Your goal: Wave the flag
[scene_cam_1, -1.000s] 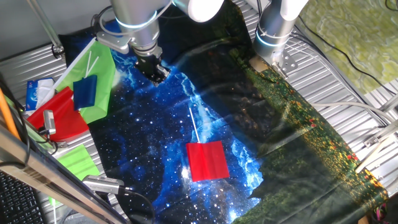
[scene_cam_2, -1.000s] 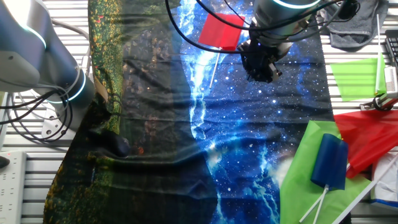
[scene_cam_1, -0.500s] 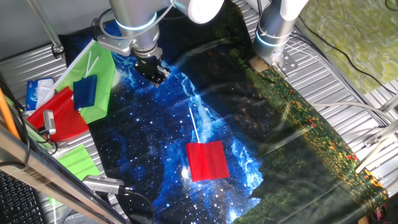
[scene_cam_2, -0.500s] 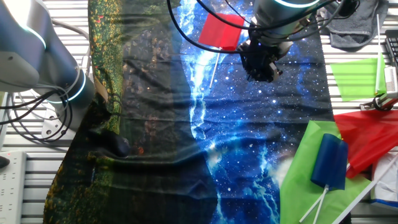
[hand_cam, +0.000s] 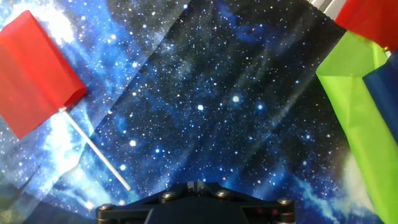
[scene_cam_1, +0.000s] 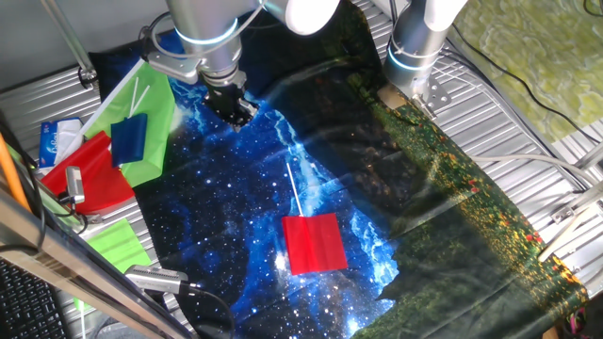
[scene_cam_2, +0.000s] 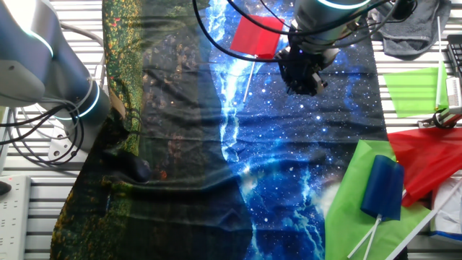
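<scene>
The flag, a small red cloth [scene_cam_1: 314,243] on a thin white stick [scene_cam_1: 294,188], lies flat on the galaxy-print cloth [scene_cam_1: 217,207]. It shows at the top of the other fixed view [scene_cam_2: 256,36] and at the left of the hand view [hand_cam: 34,71], with its stick [hand_cam: 96,152] running down to the right. My gripper [scene_cam_1: 234,108] hovers above the cloth, away from the flag's stick end, and is also seen in the other fixed view [scene_cam_2: 303,83]. In the hand view its fingertips [hand_cam: 191,184] are pressed together and hold nothing.
A lime-green flag [scene_cam_1: 151,113] with a rolled blue flag [scene_cam_1: 128,137] on it and a larger red flag [scene_cam_1: 89,169] lie left of my gripper. Another green flag [scene_cam_1: 118,243] lies near the front left. A second robot base [scene_cam_1: 415,56] stands at the back.
</scene>
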`<state>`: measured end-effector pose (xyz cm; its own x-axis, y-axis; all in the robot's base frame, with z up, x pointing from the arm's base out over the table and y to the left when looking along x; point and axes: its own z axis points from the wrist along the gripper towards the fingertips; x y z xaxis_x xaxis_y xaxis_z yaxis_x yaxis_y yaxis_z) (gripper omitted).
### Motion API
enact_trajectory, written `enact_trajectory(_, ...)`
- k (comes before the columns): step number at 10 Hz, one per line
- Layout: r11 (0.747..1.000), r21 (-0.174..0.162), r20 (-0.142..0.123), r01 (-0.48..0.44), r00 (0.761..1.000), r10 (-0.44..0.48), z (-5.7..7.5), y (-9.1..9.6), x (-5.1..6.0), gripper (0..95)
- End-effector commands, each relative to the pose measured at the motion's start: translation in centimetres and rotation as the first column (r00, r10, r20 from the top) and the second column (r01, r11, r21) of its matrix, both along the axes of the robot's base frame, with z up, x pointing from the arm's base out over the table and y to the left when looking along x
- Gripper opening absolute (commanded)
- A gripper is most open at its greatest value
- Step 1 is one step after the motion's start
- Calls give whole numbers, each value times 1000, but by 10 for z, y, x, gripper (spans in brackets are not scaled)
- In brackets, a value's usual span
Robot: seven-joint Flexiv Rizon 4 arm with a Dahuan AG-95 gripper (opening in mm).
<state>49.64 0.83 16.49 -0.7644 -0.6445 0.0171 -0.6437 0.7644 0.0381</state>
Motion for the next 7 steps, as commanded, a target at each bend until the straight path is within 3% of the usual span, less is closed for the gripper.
enact_trajectory(1, 990, 10, -3, -140, 990, 141, 0, 0, 0, 0)
enact_trajectory(5, 966, 19, 1, -257, 966, 257, 0, 0, 0, 0)
enact_trajectory(7, 963, 19, -8, -268, 963, 268, 0, 0, 0, 0)
